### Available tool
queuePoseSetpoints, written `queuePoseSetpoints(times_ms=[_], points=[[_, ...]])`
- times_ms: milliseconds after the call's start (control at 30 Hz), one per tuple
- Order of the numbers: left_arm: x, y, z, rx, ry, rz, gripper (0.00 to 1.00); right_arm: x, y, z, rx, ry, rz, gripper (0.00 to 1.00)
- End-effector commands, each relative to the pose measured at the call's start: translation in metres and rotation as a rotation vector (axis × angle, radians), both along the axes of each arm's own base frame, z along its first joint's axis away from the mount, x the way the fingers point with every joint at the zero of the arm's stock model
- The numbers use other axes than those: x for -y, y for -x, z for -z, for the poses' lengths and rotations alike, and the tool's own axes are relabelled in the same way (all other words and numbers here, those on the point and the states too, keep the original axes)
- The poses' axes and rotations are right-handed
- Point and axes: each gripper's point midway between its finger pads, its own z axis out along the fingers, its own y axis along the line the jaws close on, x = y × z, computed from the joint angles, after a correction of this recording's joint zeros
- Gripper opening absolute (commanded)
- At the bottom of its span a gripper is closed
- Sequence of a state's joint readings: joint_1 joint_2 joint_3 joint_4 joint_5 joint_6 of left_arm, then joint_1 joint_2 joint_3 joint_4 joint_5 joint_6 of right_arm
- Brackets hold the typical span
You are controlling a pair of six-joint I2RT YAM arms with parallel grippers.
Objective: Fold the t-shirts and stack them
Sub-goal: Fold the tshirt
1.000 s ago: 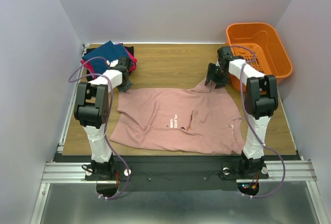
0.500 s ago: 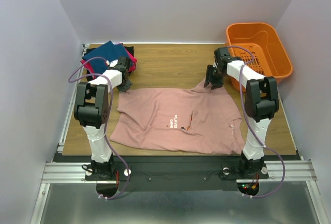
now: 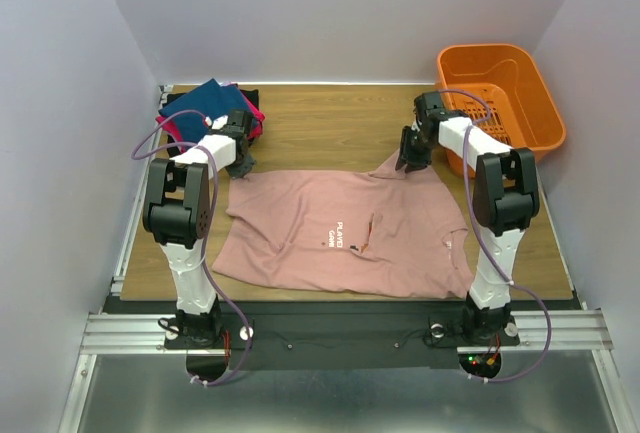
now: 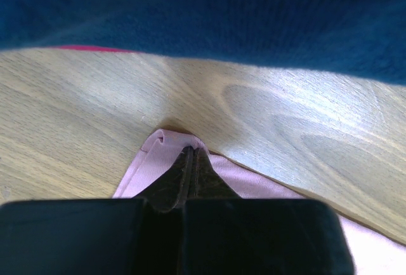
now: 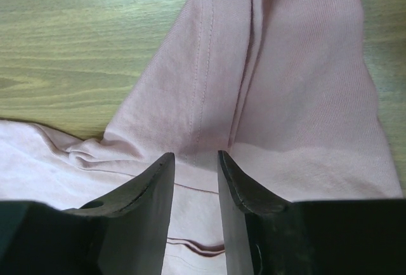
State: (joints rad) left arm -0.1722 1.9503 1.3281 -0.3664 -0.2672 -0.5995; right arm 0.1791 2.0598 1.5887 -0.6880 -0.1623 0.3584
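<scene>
Overhead, my left gripper [image 3: 240, 165] sits on the pink tee's [image 3: 340, 228] far-left corner, with the folded stack [image 3: 208, 108] (blue on top) just beyond it. My right gripper [image 3: 411, 160] is at the far-right corner, the basket [image 3: 545, 118] just to its right.

Left wrist: jaws pressed together, pinching a rolled pink edge down at the table [image 4: 285, 116], the navy tee [image 4: 203, 8] close ahead.

Right wrist: jaws a narrow gap apart, straddling a pink fold. I can't tell whether they grip it.
</scene>
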Motion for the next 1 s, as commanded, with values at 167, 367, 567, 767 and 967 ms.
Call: queuePoseSetpoints(times_ms=[167, 367, 567, 767, 967], points=[[-0.001, 0.007, -0.008, -0.001, 0.013, 0.001, 0.00, -0.002, 0.004, -0.005, 0.019, 0.008, -0.015, 0.43], [-0.002, 0.008, -0.010, 0.000, 0.010, 0.001, 0.00, -0.002, 0.006, 0.000, 0.006, 0.007, -0.017, 0.43], [-0.001, 0.009, -0.009, -0.003, 0.011, 0.000, 0.00, -0.006, 0.006, 0.002, 0.003, -0.012, -0.034, 0.24], [-0.002, 0.007, -0.014, 0.019, 0.010, 0.006, 0.00, -0.012, 0.003, -0.006, 0.016, -0.040, -0.039, 0.01], [-0.001, 0.002, -0.024, 0.051, 0.014, 0.011, 0.00, -0.012, 0.007, -0.033, 0.068, -0.051, -0.030, 0.00]])
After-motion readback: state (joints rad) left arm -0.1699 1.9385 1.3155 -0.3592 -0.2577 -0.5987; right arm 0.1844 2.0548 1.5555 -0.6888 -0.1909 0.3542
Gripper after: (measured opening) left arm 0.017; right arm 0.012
